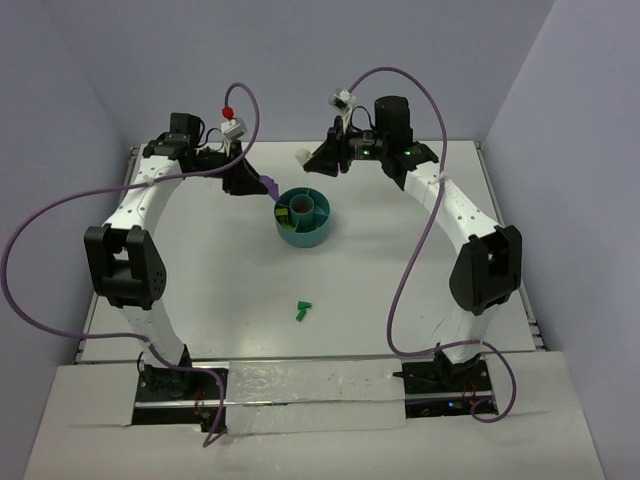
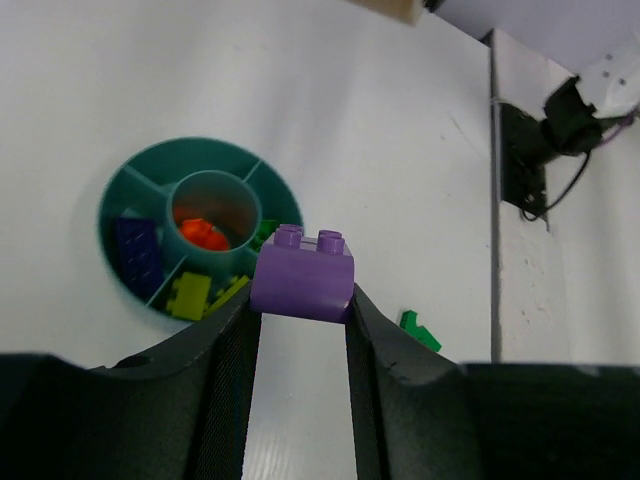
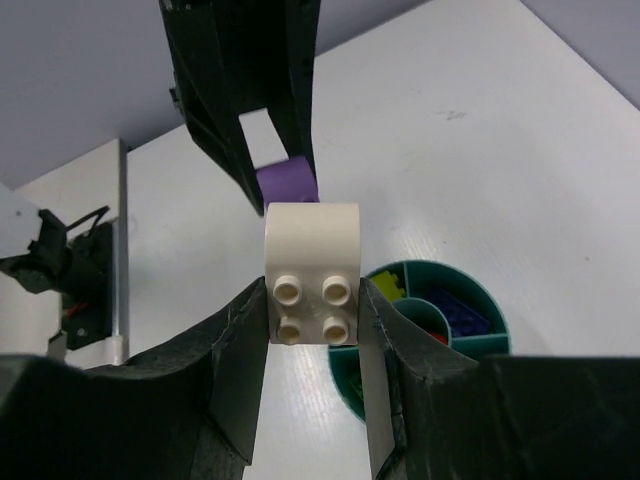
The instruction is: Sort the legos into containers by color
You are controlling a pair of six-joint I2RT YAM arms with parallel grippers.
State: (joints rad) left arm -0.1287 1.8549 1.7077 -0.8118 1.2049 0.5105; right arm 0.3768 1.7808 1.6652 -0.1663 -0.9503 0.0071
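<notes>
**A:** We've got both arms [image 1: 135, 210] arched up from the near edge, elbows bent, reaching in toward the far middle of the white table [image 1: 220, 290]. The left gripper [image 2: 302, 300] is pinched on the sides of a purple brick [image 2: 303, 280], studs up. From the top camera it hangs right at the left rim of the teal bowl [image 1: 300, 238].

**B:** Yep, we see the same. The right gripper [image 3: 313, 310] is clamped on a white brick [image 3: 312, 240], studs facing its own wrist camera, out past the bowl's far side. In that view the purple one sits just behind the white one, so the two are close.

**A:** Bowl contents, as far as we can make out: orange-red bits [image 2: 203, 233] in the centre ring, a dark blue brick [image 2: 137, 250] in one outer compartment, and lime-yellow pieces [image 2: 190, 295] in the next one over.

**B:** And we spot two loose green bricks [image 1: 303, 311] lying on the table well apart from the bowl, toward the arm bases. Around it all are plain pale lavender walls [image 1: 300, 60], with purple cables [image 1: 393, 310] looping off both arms.
</notes>
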